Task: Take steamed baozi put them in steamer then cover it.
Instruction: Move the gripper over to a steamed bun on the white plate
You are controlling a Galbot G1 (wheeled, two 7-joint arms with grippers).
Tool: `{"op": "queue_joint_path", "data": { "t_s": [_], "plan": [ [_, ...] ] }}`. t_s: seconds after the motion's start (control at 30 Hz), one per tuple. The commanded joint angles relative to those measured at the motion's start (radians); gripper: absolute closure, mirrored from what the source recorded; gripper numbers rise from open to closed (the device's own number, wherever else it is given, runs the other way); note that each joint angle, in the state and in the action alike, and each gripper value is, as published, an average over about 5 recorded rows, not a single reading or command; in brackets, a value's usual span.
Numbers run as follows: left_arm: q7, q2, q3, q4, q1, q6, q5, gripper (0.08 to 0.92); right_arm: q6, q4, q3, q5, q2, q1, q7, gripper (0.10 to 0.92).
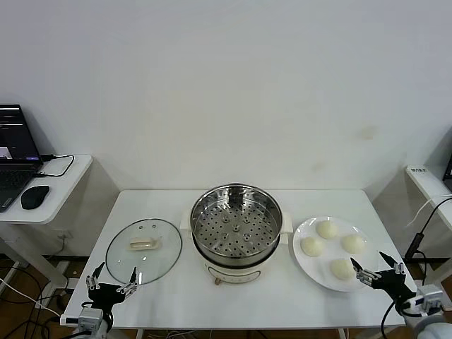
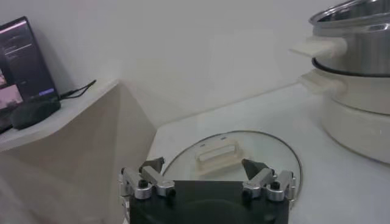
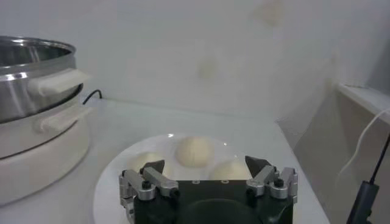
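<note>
Centre of the head view: steamer (image 1: 236,229), uncovered, shiny steel pot with its perforated tray bare, seated on a cream-white base on the white table (image 1: 183,296). To its left in the frame, flat on the table and apart from the pot: the cover (image 1: 143,250), clear glass with a cream oblong handle facing up. To the right of the pot, near it: white plate (image 1: 305,265) carrying all four steamed baozi (image 1: 327,229), spaced in a loose diamond, none touching.

Lower left corner of the head view: left gripper (image 1: 112,280), fingers spread wide, holding nothing, at the near rim of the cover. In the left wrist view, the same left gripper (image 2: 204,167) with both fingertips wide apart, the lid handle seen between them and farther off.

Lower right corner of the head view: right gripper (image 1: 378,265), fingers likewise spread, empty, at the near-right edge of the plate just beside the closest bun. In the right wrist view, right gripper (image 3: 205,165) wide apart, three buns visible beyond the fingertips.

Upper left edge of the head view: side desk with laptop (image 1: 15,152) and black mouse (image 1: 34,196).
</note>
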Motion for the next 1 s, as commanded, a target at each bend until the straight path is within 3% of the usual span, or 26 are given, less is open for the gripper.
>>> {"op": "queue_joint_path", "data": {
  "t_s": [0.03,0.27,0.47,0.7,1.0],
  "plan": [
    [-0.001,-0.002,0.007,-0.018,0.013,-0.004,0.020,0.177,-0.046,-0.011,-0.008,-0.103,-0.106,0.136,-0.043,0.203],
    [-0.006,-0.021,0.005,-0.051,0.031,-0.014,0.052,0.177,-0.092,-0.154,-0.107,-0.308,-0.310,0.403,-0.327,0.203],
    [-0.011,-0.041,-0.001,-0.075,0.054,-0.026,0.069,0.177,-0.045,-0.341,-0.328,-0.529,-0.446,0.723,-0.701,0.203],
    [-0.014,-0.048,-0.011,-0.090,0.065,-0.031,0.072,0.177,0.025,-0.521,-0.701,-0.703,-0.476,1.110,-0.919,0.203],
    [-0.013,-0.049,-0.021,-0.092,0.065,-0.036,0.070,0.177,0.138,-0.722,-1.156,-0.750,-0.365,1.478,-1.054,0.203]
  ]
}}
